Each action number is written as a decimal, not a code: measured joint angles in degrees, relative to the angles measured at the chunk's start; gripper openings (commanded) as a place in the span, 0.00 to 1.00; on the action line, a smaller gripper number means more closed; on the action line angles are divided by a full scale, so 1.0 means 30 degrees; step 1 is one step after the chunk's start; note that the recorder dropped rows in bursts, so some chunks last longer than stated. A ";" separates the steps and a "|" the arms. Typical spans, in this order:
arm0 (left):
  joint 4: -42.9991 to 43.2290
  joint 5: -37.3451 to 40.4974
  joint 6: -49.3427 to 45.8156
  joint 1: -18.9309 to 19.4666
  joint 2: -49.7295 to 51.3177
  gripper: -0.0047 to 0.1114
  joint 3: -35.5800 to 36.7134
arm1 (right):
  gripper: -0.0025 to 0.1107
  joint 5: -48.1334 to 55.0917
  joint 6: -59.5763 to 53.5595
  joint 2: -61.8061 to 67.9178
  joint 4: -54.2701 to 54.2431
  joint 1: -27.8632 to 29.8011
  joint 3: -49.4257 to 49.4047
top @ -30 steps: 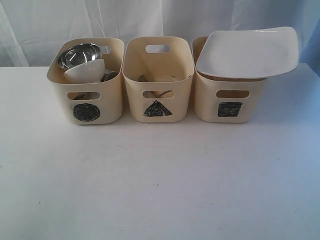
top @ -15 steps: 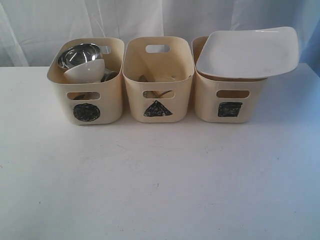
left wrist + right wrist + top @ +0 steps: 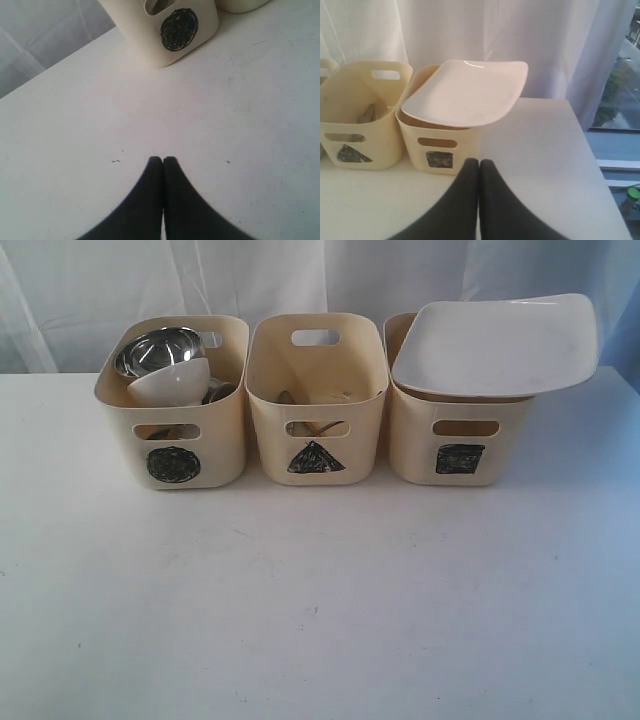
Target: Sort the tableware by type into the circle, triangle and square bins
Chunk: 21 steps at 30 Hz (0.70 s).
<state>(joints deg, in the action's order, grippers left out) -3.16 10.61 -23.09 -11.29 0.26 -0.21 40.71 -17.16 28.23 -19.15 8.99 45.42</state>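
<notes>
Three cream plastic tubs stand in a row near the far edge of the white table [image 3: 320, 600], with a white curtain [image 3: 300, 275] behind them. The circle-marked tub [image 3: 225, 440] holds a shiny steel bowl [image 3: 157, 348] and a small white bowl [image 3: 170, 382]. The triangle-marked tub [image 3: 265, 430] holds brown pieces too dim to name. A large square white plate [image 3: 497, 343] lies tilted across the rim of the square-marked tub [image 3: 410, 445], covering its mouth. The left gripper [image 3: 163, 161] and the right gripper [image 3: 479, 162] each have their black fingers pressed together and hold nothing.

We've got a plain white desk [image 3: 320, 620] here, matte and faintly speckled, with soft daylight spread evenly across it. Behind it we see a white curtain [image 3: 300, 275] hanging in loose folds, and beside the curtain's edge a window [image 3: 622, 60] shows blurred greenery outside
</notes>
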 measured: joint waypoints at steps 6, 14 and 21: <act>0.0000 0.0000 0.0000 0.0000 0.0000 0.04 0.0000 | 0.02 -0.0166 0.0200 -0.0803 -0.1334 0.0000 -0.0121; 0.0000 0.0000 0.0000 0.0000 0.0000 0.04 0.0000 | 0.02 -0.0166 0.0200 -0.0875 -0.1410 0.0000 -0.0149; 0.0000 0.0000 0.0000 0.0000 0.0000 0.04 0.0000 | 0.02 -0.0017 0.0243 -0.0875 -0.1451 0.0000 -0.0233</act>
<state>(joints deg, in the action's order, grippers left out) -3.16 10.61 -23.09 -11.29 0.26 -0.21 40.65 -16.43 25.60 -23.50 8.99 44.73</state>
